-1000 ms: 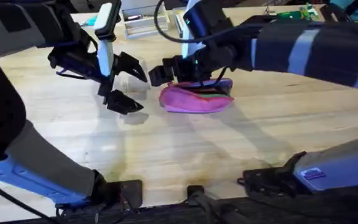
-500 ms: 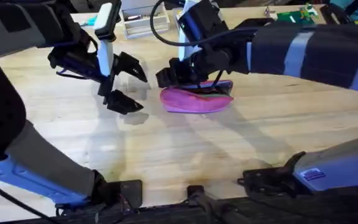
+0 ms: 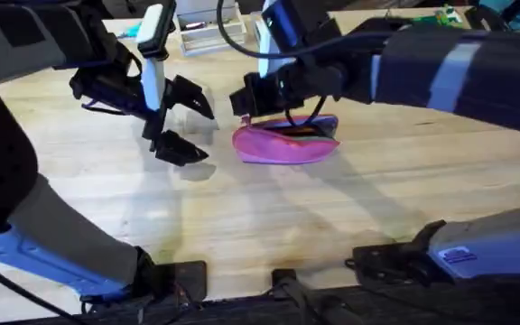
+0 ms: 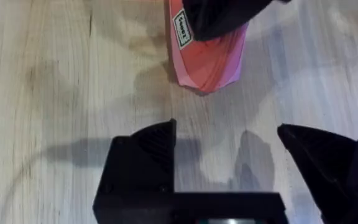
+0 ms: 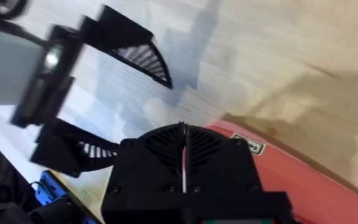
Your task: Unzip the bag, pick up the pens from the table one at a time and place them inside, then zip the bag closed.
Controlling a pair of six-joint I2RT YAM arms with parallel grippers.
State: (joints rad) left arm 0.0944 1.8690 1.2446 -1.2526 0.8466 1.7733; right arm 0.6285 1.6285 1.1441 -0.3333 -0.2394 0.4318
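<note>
The pink bag (image 3: pixel 283 144) lies on the table (image 3: pixel 269 217) a little beyond its middle, with its orange-red zipper (image 3: pixel 303 129) along the far edge. My right gripper (image 3: pixel 245 101) hovers shut just over the bag's left end. In the right wrist view its fingers (image 5: pixel 184 149) are pressed together above the bag (image 5: pixel 278 174), with a thin strip of red and white visible between them. My left gripper (image 3: pixel 184 124) stands open to the left of the bag, a short gap away. In the left wrist view the left gripper (image 4: pixel 229 155) faces the bag's end (image 4: pixel 207 62). The pens are out of view.
A clear plastic box (image 3: pixel 202 36) stands at the back of the table behind the grippers. A green board (image 3: pixel 431 20) lies at the far right back. Bare wood stretches in front of the bag toward the arm bases.
My right gripper has lifted off the bag's left end and shifted slightly back. The left arm and the bag have stayed put.
</note>
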